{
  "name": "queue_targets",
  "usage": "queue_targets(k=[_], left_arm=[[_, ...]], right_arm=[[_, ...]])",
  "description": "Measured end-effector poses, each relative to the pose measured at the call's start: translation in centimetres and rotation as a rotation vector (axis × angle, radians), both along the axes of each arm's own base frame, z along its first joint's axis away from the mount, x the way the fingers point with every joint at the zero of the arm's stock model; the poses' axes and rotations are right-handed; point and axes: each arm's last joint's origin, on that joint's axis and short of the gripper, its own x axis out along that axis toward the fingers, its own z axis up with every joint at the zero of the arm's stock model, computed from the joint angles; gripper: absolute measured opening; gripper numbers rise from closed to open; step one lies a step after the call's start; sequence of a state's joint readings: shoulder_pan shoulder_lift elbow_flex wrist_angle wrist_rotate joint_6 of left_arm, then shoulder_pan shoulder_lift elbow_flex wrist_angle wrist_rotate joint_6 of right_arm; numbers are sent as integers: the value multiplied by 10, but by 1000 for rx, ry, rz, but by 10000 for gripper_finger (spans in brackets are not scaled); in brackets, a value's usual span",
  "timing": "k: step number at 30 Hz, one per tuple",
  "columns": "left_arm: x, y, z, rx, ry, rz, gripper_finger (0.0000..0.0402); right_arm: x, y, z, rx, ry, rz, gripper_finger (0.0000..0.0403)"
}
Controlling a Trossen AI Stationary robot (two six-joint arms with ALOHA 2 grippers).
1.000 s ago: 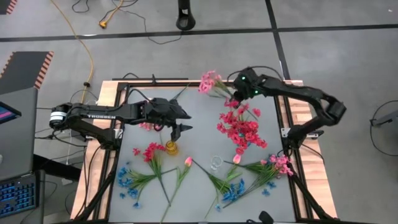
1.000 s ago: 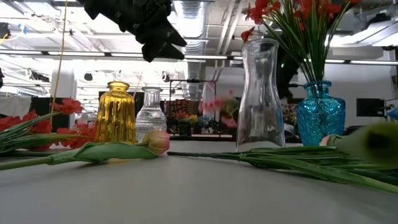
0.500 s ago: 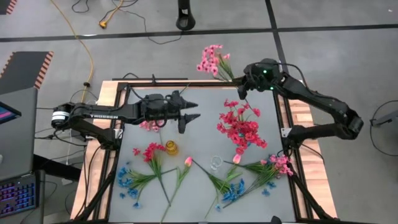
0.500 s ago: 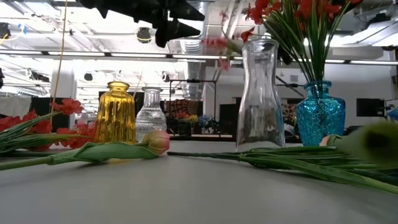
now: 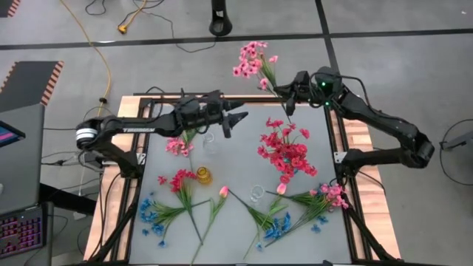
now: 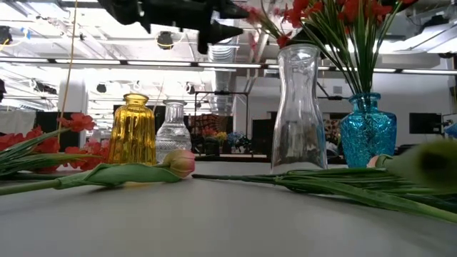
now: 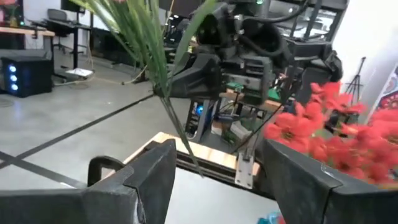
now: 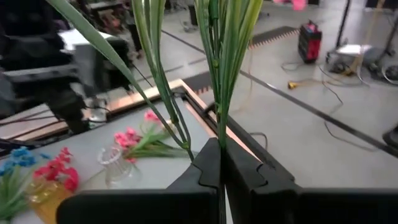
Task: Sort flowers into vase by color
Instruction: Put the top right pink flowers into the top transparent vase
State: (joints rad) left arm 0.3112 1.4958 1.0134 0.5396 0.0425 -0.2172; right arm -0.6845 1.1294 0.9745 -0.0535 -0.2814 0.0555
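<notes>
Right gripper clamped on pink flower sprig, raised over far table edge. Left gripper fingers apart, empty, near sprig stems.

A grey table framed in wood; blue sprigs lie at seven o'clock, red sprigs beside a yellow vase; pink sprigs at four; a clear vase near six.

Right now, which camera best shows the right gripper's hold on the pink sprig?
Right wrist view: the right gripper is shut on the pink sprig stems. The high view shows its blossoms beyond the table's far edge, the left wrist view the grip from farther off, the low view little.
</notes>
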Motion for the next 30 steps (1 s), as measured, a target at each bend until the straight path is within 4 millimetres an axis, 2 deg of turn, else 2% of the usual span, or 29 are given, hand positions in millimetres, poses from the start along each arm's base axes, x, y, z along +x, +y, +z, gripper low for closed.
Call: queue_targets(k=[9,15,21,30], left_arm=[[46,27,8,27,-17,28,226],[68,34,20,59,-50,-34,226],[73,36,27,65,-72,26,226],[72,37,26,43,-64,37,226]], right_arm=[[7,7,3,-33,-27,49,36],[8,9,3,-32,-26,56,35],[11,13,3,-32,-25,76,35],[18,24,2,-76,-4,133,36]])
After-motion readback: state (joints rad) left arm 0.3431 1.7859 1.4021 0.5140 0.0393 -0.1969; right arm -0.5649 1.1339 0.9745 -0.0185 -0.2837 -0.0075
